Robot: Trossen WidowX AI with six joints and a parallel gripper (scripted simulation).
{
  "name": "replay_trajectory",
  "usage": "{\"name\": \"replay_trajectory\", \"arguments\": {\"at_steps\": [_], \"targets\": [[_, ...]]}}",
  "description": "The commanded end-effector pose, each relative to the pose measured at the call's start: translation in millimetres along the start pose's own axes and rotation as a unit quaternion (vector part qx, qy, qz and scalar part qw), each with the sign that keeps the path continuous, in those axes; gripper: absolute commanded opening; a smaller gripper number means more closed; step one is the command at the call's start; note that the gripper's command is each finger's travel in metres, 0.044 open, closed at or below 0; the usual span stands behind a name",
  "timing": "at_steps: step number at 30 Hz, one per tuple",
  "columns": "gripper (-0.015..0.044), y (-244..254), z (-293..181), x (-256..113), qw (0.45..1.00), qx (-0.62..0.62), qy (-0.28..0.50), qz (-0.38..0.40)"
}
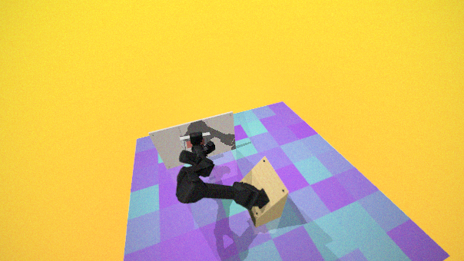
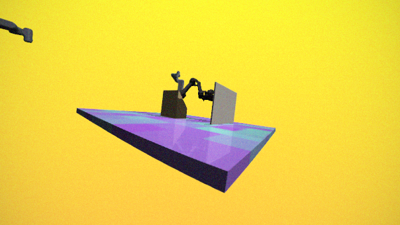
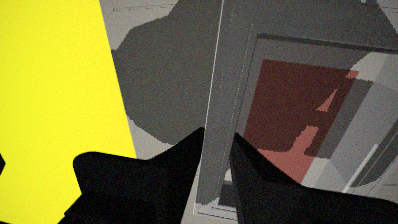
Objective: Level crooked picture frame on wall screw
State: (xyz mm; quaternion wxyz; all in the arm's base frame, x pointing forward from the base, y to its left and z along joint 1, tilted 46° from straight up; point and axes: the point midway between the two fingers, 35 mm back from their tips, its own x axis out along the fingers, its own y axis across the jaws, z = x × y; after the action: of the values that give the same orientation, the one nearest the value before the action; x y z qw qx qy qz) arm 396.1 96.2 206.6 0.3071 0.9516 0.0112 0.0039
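Note:
The picture frame has a pale grey border and a red picture. It hangs in front of the grey wall panel. In the top view its top bar slopes less steeply than the panel's top edge; in the wrist view its side bar is not parallel to the panel's edge. My gripper is shut on the frame's side bar, one finger on each side of it. The screw and notched strip are hidden. In the top view the arm covers the frame's middle. The frame is hidden behind the panel in the exterior view.
The arm stands on a wooden block on a purple and teal checkered floor. A grey jointed shape rises by the block. Another dark jointed piece shows at the upper left of the exterior view. Shadows cross the panel.

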Motion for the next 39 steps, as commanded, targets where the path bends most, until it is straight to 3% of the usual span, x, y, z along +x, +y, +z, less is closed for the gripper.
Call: {"name": "replay_trajectory", "arguments": {"at_steps": [1,39], "targets": [[0.0000,1.3,0.3,0.3,1.000,-0.001,-0.001,0.007],[0.0000,-2.5,0.3,-0.1,0.998,-0.068,-0.002,0.001]]}}
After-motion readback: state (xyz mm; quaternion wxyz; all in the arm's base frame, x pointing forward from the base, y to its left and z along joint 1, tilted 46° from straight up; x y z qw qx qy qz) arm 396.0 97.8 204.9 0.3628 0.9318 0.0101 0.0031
